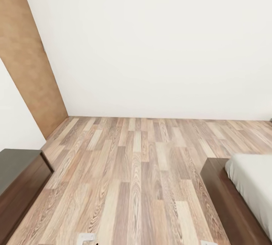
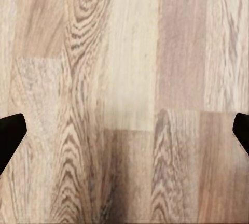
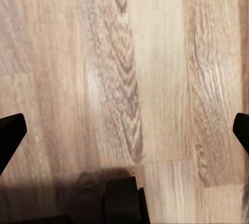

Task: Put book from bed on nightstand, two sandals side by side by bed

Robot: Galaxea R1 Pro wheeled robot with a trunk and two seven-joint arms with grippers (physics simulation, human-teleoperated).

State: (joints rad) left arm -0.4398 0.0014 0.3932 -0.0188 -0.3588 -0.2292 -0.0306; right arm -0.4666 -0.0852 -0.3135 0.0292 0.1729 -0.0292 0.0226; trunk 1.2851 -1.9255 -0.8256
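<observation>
The bed [image 1: 226,196] shows at the lower right of the head view: a dark brown frame corner with the off-white mattress [image 1: 253,184] on it. No book lies on the visible part of the mattress, and the sandals are out of view. In the left wrist view my left gripper [image 2: 124,136] is open over bare wood planks, its dark fingertips [image 2: 10,136] at the picture's edges. Over the floor my right gripper [image 3: 124,136] hangs open too, nothing between its fingers.
A low dark brown wooden cabinet [image 1: 19,177] stands at the lower left; I cannot tell whether it is the nightstand. A brown door [image 1: 26,52] is set in the left wall. A white wall [image 1: 158,45] lies ahead across the plank floor [image 1: 132,169].
</observation>
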